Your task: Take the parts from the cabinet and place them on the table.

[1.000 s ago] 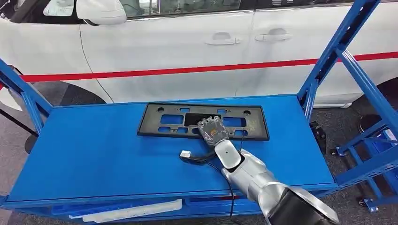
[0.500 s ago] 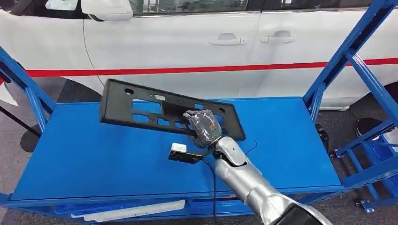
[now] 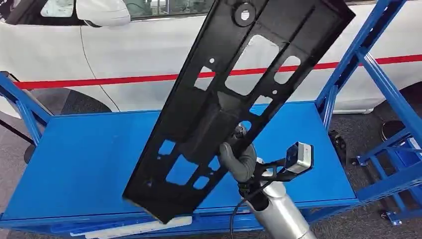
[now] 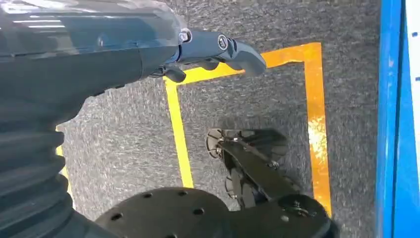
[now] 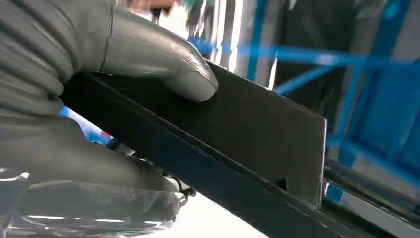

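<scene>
A long black plastic plate with several cut-outs hangs in the air over the blue cabinet shelf, tilted steeply with one end high at the upper right and the other low near the shelf's front edge. My right hand grips it at its lower middle, from beneath. In the right wrist view the grey thumb presses on the plate's flat face, with the fingers under its edge. My left hand hangs beside my body above the floor and holds nothing, its fingers stretched out.
A white car with a red stripe stands close behind the shelf. Blue slanted uprights frame the shelf's right end and another its left. A white strip lies below the front edge. Yellow tape lines mark the grey floor.
The plate has come off the shelf, first lifted at a slant, then swung up steeply toward the camera in my right hand. My right wrist has turned over.
</scene>
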Action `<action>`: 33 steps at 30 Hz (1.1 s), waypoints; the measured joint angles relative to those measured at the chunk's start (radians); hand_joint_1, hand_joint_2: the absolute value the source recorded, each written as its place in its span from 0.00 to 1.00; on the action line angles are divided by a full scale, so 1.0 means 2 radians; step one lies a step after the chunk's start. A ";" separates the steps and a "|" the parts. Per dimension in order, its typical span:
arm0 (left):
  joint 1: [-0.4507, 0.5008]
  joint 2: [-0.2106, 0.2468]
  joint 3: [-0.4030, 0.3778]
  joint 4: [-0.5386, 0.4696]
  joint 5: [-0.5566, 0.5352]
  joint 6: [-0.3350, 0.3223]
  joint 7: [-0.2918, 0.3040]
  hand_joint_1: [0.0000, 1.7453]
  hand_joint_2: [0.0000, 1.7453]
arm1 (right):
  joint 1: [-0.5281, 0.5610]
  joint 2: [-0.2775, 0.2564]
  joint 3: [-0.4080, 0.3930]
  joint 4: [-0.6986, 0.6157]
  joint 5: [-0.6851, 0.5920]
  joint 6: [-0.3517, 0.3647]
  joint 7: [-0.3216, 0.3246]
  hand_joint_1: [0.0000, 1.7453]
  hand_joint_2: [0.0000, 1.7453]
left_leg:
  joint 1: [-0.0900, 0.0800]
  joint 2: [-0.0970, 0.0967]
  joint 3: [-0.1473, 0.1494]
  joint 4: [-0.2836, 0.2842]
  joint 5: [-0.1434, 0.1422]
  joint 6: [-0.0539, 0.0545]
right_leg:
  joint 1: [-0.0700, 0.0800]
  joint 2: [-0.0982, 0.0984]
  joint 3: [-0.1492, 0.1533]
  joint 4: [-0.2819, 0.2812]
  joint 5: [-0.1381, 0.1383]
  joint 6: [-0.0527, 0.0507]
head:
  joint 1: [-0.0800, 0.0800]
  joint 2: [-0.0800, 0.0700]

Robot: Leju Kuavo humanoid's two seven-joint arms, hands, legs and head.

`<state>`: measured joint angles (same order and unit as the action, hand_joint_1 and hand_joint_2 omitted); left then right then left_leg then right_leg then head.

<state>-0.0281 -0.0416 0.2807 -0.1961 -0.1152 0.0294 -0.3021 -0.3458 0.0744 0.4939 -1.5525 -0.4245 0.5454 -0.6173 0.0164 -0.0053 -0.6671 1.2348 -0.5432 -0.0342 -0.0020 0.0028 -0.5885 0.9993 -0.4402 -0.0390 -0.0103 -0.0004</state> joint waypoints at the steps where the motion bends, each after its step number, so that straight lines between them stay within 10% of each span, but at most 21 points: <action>1: 0.000 0.000 0.001 0.000 0.000 0.001 0.000 0.00 1.00 | 0.004 0.000 0.004 -0.010 -0.003 0.007 0.003 1.00 1.00 | 0.000 0.000 0.023 -0.049 0.025 0.002 | 0.000 0.000 0.002 0.001 -0.001 0.001 | 0.000 0.000; 3: -0.001 0.002 0.003 0.000 -0.002 0.005 0.004 0.00 1.00 | 0.009 0.000 0.013 -0.025 -0.004 0.016 0.009 1.00 1.00 | -0.004 -0.001 0.057 -0.116 0.044 0.009 | 0.003 0.001 0.004 0.002 -0.002 0.004 | 0.000 0.000; 8: -0.004 0.002 0.005 0.000 -0.009 0.008 0.012 0.00 1.00 | 0.011 -0.001 0.035 -0.054 -0.006 0.007 0.027 1.00 1.00 | 0.000 0.001 0.054 -0.127 0.056 0.022 | 0.002 0.001 -0.001 0.005 -0.003 0.018 | 0.000 0.000; 13: -0.006 0.003 0.005 0.000 -0.014 0.008 0.015 0.00 1.00 | 0.021 -0.010 0.044 -0.076 0.002 -0.012 0.014 1.00 1.00 | -0.002 0.002 0.036 -0.127 0.069 0.028 | -0.003 0.001 -0.051 0.150 -0.097 0.026 | 0.000 0.000; 15: -0.006 0.003 0.005 0.000 -0.016 0.007 0.015 0.00 1.00 | 0.026 -0.014 0.044 -0.083 0.012 -0.020 0.004 1.00 1.00 | -0.002 0.002 0.028 -0.124 0.074 0.026 | -0.006 0.000 -0.029 0.126 -0.078 0.026 | 0.000 0.000; 17: -0.006 0.003 0.005 0.000 -0.019 0.006 0.016 0.00 1.00 | 0.027 -0.017 0.044 -0.094 0.027 -0.032 -0.005 1.00 1.00 | -0.002 0.001 0.019 -0.119 0.078 0.021 | -0.007 -0.001 0.031 0.036 -0.045 0.025 | 0.000 0.000; 18: -0.006 0.003 0.005 0.000 -0.020 0.006 0.016 0.00 1.00 | 0.027 -0.018 0.044 -0.099 0.034 -0.038 -0.009 1.00 1.00 | -0.002 0.001 0.016 -0.116 0.079 0.019 | -0.007 -0.001 0.052 0.000 -0.052 0.023 | 0.000 0.000; 23: -0.005 0.005 0.005 0.000 -0.027 0.002 0.023 0.00 1.00 | 0.038 -0.023 0.045 -0.119 0.095 -0.083 -0.035 1.00 1.00 | -0.001 0.000 0.010 -0.117 0.092 0.002 | -0.005 -0.001 0.038 0.000 -0.031 0.008 | 0.000 0.000; 28: -0.006 0.005 0.005 0.000 -0.033 0.001 0.032 0.00 1.00 | 0.054 -0.025 0.046 -0.140 0.141 -0.105 -0.039 1.00 1.00 | 0.001 0.001 -0.028 0.031 -0.024 -0.006 | -0.001 -0.004 0.008 0.001 -0.007 -0.001 | 0.000 0.000; 30: -0.006 0.006 0.005 0.000 -0.036 0.001 0.038 0.00 1.00 | 0.059 -0.026 0.046 -0.144 0.151 -0.104 -0.039 1.00 1.00 | 0.001 0.001 -0.009 0.031 -0.004 -0.003 | 0.002 -0.004 -0.004 0.002 0.001 0.000 | 0.000 0.000; 33: -0.008 0.007 0.005 0.000 -0.036 0.002 0.043 0.00 1.00 | 0.060 -0.027 0.046 -0.151 0.157 -0.095 -0.039 1.00 1.00 | -0.004 0.001 0.081 -0.088 0.025 0.011 | 0.005 -0.003 -0.016 0.003 0.013 0.001 | 0.000 0.000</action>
<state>-0.0438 -0.0268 0.2907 -0.1957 -0.1881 0.0340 -0.2152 -0.2251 0.0206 0.5852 -1.8536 -0.1106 0.3555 -0.6958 0.0080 -0.0040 -0.5049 1.0594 -0.4936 -0.0128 0.0079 -0.0028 -0.6210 1.0055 -0.4136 -0.0370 -0.0099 -0.0004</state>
